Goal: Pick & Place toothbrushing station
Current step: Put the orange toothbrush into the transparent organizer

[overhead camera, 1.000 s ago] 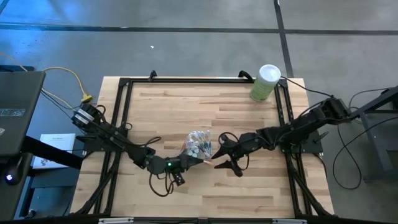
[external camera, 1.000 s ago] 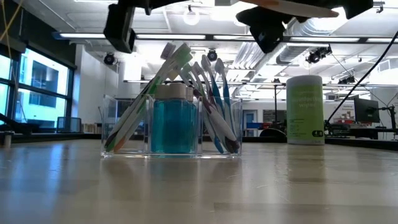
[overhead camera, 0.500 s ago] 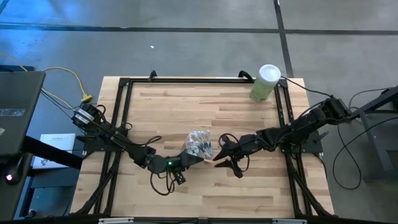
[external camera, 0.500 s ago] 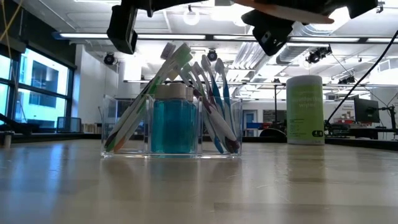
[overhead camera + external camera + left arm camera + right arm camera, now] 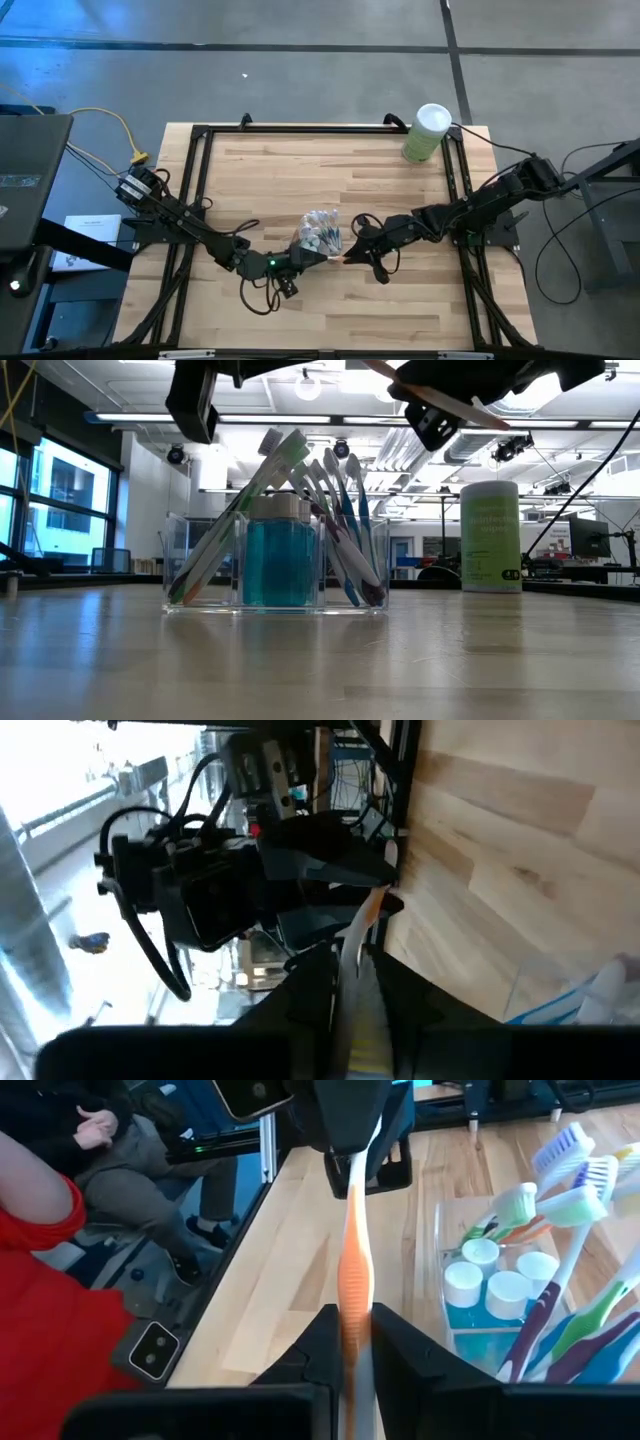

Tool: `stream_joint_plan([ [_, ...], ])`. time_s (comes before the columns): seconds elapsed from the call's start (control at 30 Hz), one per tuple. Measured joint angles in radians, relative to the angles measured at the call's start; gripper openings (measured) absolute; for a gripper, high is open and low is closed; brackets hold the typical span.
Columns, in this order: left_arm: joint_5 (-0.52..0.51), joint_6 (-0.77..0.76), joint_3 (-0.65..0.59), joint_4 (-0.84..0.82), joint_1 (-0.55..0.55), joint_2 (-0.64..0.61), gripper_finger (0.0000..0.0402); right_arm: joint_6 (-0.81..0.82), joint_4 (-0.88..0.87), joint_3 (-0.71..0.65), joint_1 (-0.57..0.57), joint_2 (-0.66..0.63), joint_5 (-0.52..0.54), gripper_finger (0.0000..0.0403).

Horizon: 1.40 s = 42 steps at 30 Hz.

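Both end effectors pinch one orange toothbrush beside the clear holder. Left end effector grips one end, right end effector the other, mid-surface, far from edges.

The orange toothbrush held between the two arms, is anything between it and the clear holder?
Nothing visible: the orange-and-white toothbrush hangs in the air beside the clear plastic holder, gripped by the right gripper and left gripper.
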Motion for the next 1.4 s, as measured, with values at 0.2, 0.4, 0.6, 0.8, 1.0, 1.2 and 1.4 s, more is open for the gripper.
stream_joint_plan([
  [0.2,-0.003,-0.096,0.0,0.023,-0.019,0.0,0.0073,-0.028,-0.004,0.0,0.002,0.0,0.023,0.0027],
  [0.4,-0.128,-0.292,0.0,0.135,-0.048,0.001,0.0078,-0.071,0.005,0.002,0.008,-0.008,0.076,0.0027],
  [0.6,-0.294,-0.412,0.0,0.159,-0.071,-0.003,0.0079,-0.145,-0.006,0.004,0.051,-0.044,0.216,0.0024],
  [0.8,-0.246,-0.433,0.0,0.207,-0.102,-0.005,0.0079,-0.218,-0.06,0.003,0.1,-0.087,0.363,0.0016],
  [1.0,-0.259,-0.36,0.001,0.373,-0.151,-0.012,0.0079,-0.237,-0.118,-0.005,0.125,-0.085,0.499,0.0013],
  [1.2,-0.387,-0.353,-0.002,0.471,-0.167,-0.011,0.0079,-0.258,-0.13,-0.002,0.151,-0.086,0.607,0.0013],
  [1.4,-0.339,-0.626,-0.039,0.482,-0.109,-0.01,0.0079,-0.407,-0.019,-0.002,0.21,-0.087,0.759,0.0013],
])
